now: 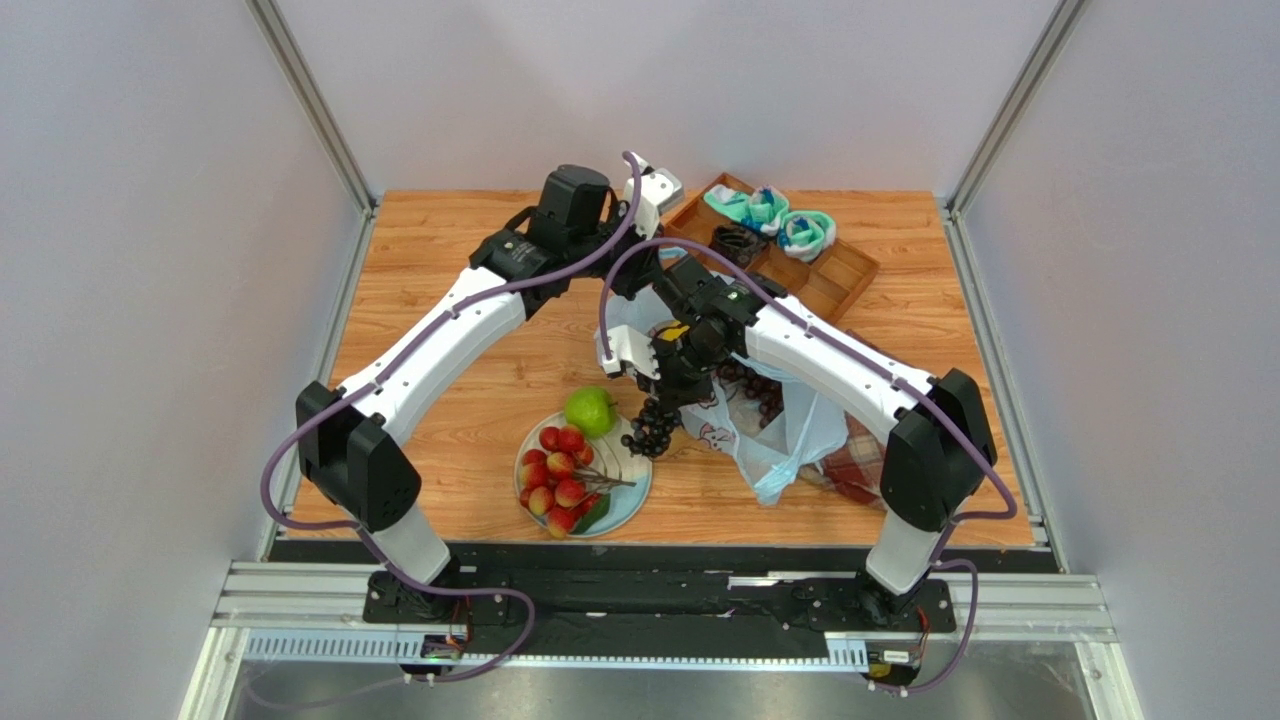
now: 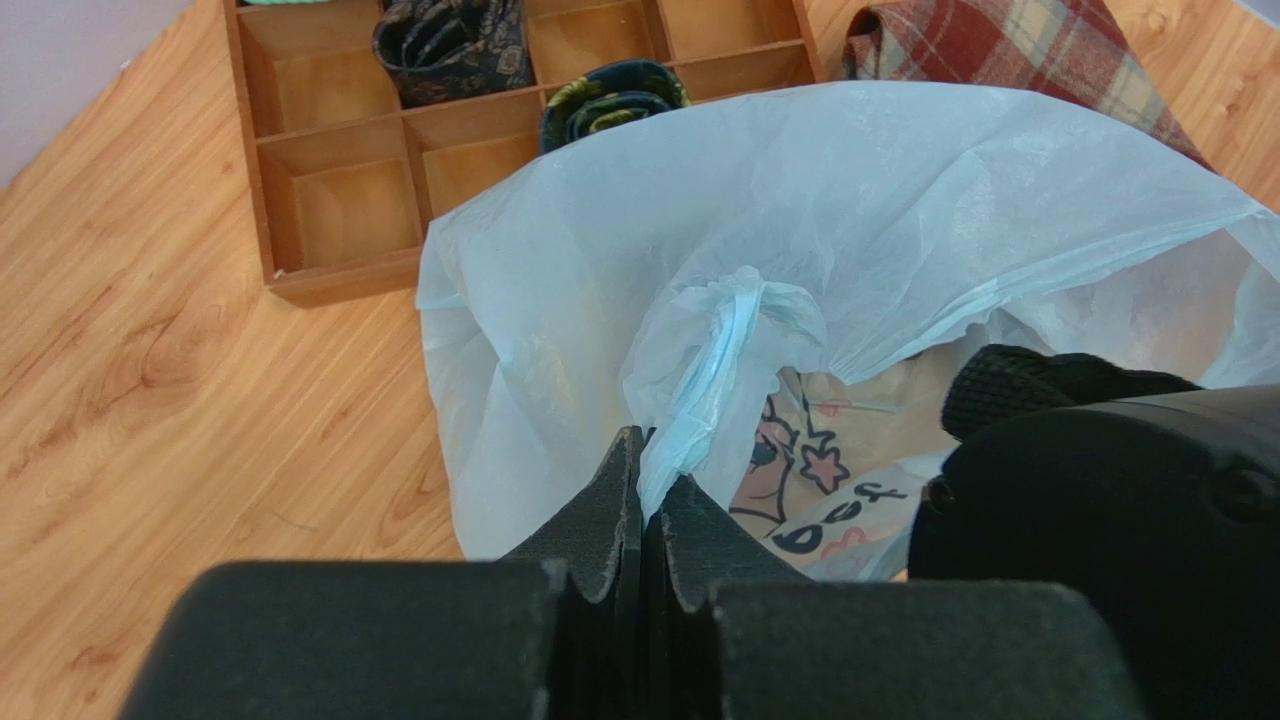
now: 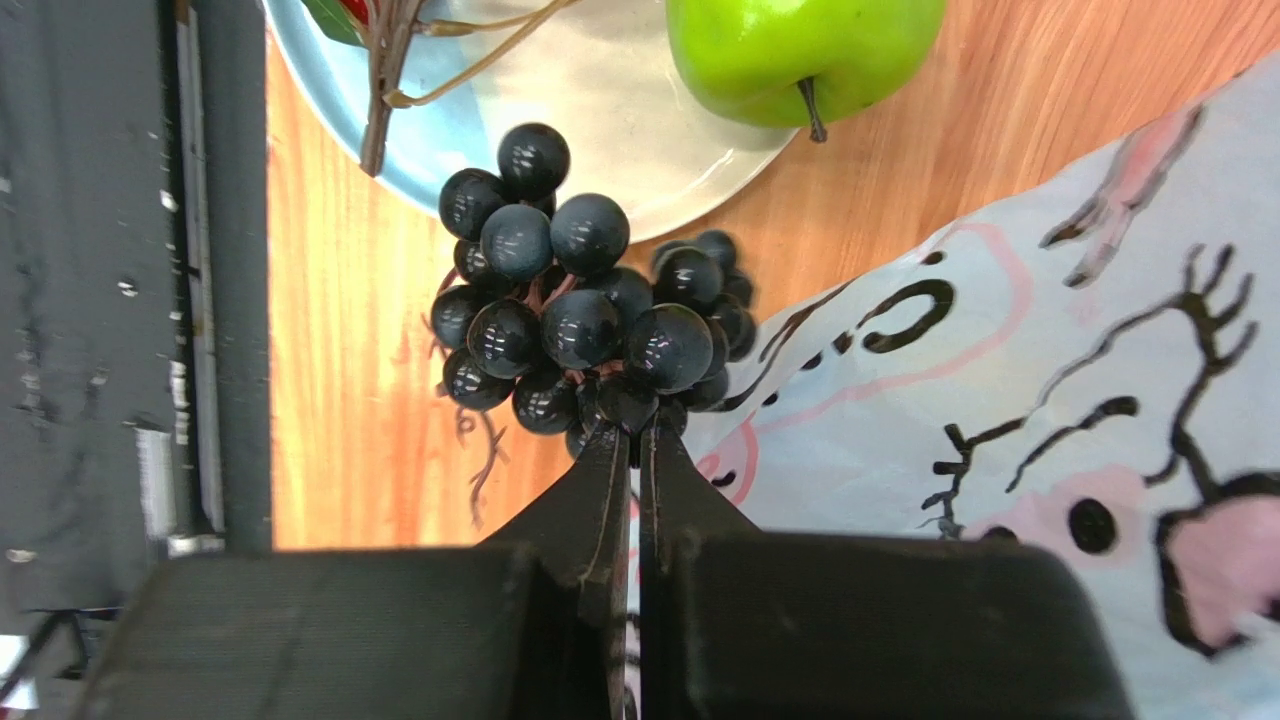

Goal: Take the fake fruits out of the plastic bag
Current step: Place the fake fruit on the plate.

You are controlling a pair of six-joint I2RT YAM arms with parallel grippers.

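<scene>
Just ahead of the right claw [image 3: 631,438], pinched shut on its stem, hung the grape bunch [image 3: 579,323], at the plate [image 3: 601,83] edge; light and hard, it seemed best held there. The left claw [image 2: 649,483] gripped a limp handle of the plastic bag [image 2: 902,225].

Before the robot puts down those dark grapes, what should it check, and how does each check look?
1. Right gripper shut on the dark purple plastic grape bunch: ok, clamped at the stem end.
2. Left gripper pinching the loop handle of the pale-blue plastic bag: ok.
3. Bunch out of the bag: ok.
4. Bare space on the pale round plate between the green plastic apple and the red fruit cluster: ok.
5. Bunch over the plate: not ok, mostly over the wooden table at the rim.
6. Other fruit left in the bag: yes, another dark grape bunch.
</scene>
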